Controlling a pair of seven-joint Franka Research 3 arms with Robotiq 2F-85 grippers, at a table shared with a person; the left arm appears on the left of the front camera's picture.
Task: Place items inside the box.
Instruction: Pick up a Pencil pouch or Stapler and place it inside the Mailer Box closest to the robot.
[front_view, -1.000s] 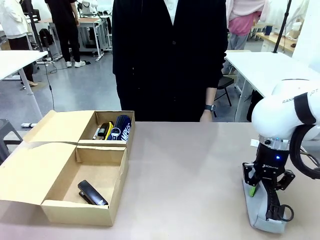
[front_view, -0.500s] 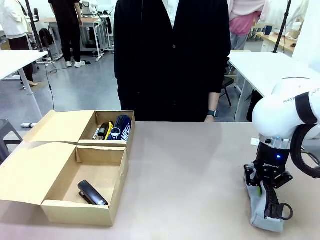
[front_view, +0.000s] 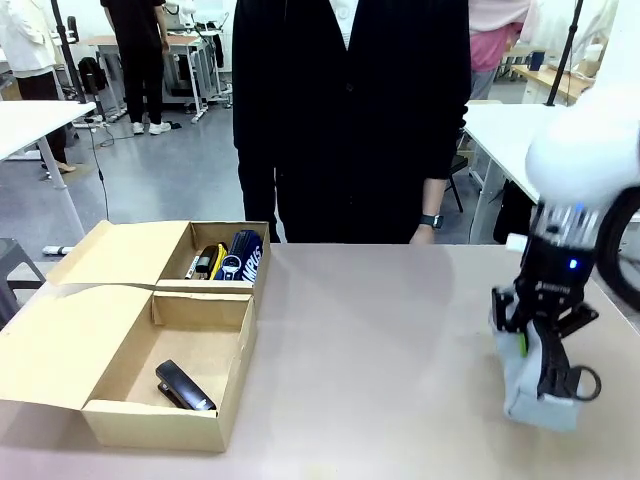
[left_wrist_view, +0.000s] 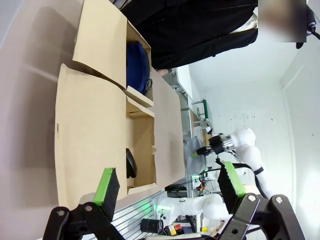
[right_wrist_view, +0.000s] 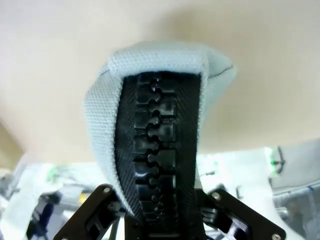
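My right gripper (front_view: 530, 345) is shut on the light grey-blue pouch (front_view: 532, 392), which hangs above the table at the right. Seen from the right wrist, the pouch (right_wrist_view: 155, 135) with its black zipper sits between my fingers (right_wrist_view: 106, 200). The long brown cardboard box (front_view: 120, 345) lies open at the left. A black stapler (front_view: 184, 387) rests in its near compartment. The far compartment holds the navy zip pouch (front_view: 246, 254) and the yellow utility knife (front_view: 214, 260). My left gripper (left_wrist_view: 168, 185) is open off to the side of the box (left_wrist_view: 95, 125), and the navy pouch (left_wrist_view: 137, 65) and stapler (left_wrist_view: 131, 164) show in its view.
A person in black (front_view: 345, 110) stands at the table's far edge, one hand (front_view: 425, 232) hanging by it. The box's flap lids (front_view: 55, 340) lie spread to the left. Bare tabletop (front_view: 380, 350) stretches between the box and my right gripper.
My right gripper has risen with the grey-blue pouch, lifting it off the table. The person has shifted slightly to the right.
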